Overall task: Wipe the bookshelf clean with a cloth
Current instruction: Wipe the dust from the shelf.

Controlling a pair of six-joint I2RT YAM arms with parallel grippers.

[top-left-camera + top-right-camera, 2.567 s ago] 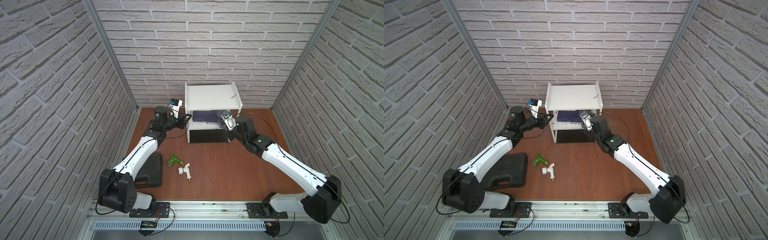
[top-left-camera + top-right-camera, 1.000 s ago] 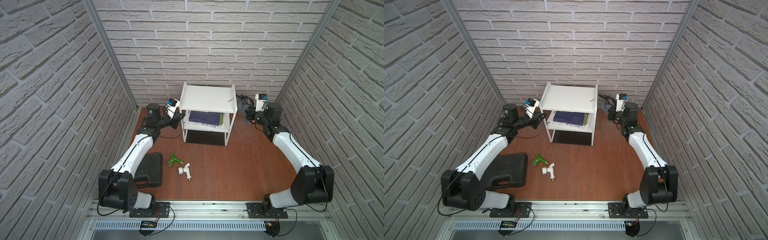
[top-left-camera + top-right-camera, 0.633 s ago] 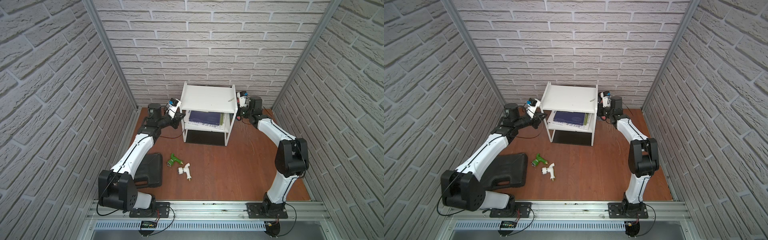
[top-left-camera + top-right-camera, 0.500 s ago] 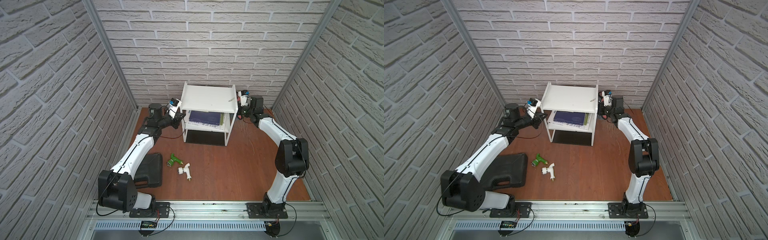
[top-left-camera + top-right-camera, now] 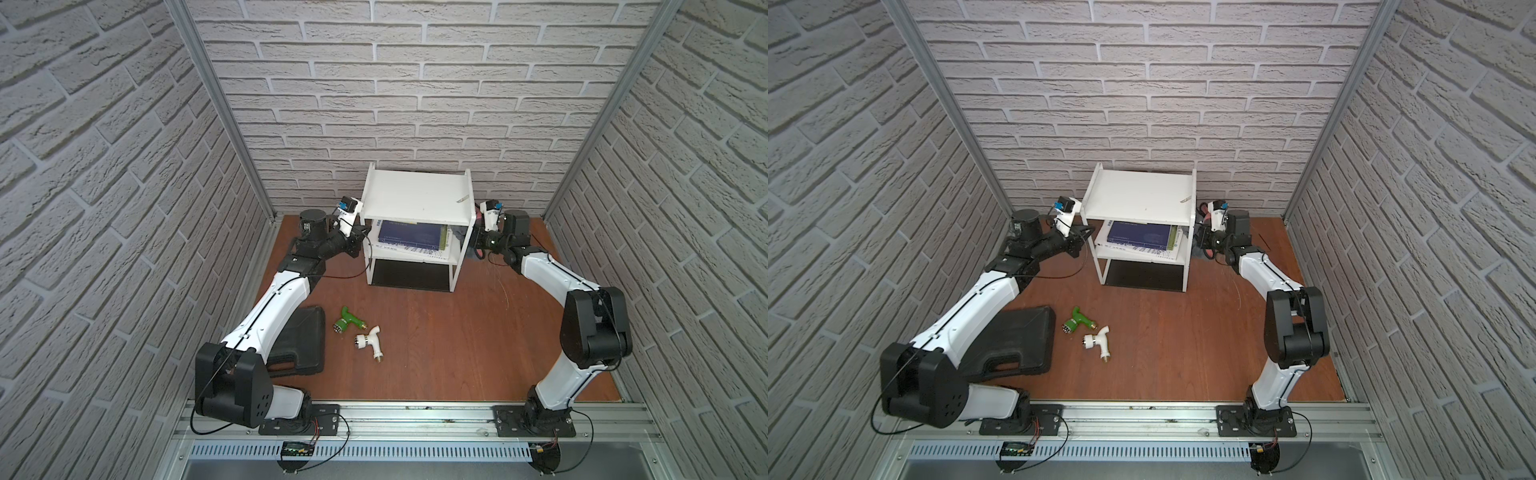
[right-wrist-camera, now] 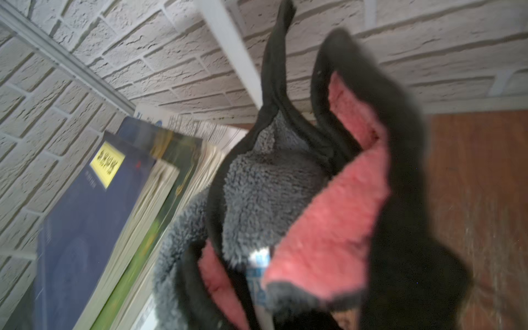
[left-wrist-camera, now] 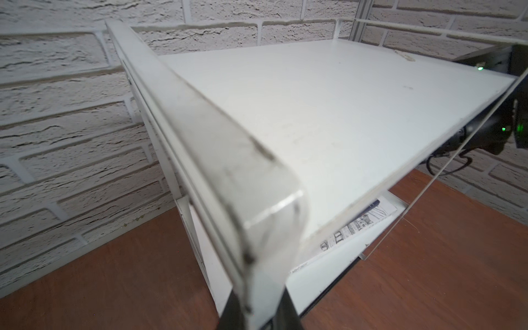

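White bookshelf (image 5: 417,198), dark bottom panel. Grey fleece cloth (image 6: 265,185), pink reverse, black edging. Navy book (image 6: 80,234), yellow label. Reddish-brown wood-grain table (image 5: 457,340). Pale grey brick-pattern walls (image 5: 415,104). Black case (image 5: 307,343).

Overhead stereo pair, two close wrist-cams

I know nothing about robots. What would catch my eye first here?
A small white bookshelf stands by the back brick wall with an arm on each side. The left gripper clamps its front corner, and the right gripper holds a grey-and-pink cloth at the middle tier beside stacked books. Nearer the front, a black case, a green tap and a white tap lie on the brown table.
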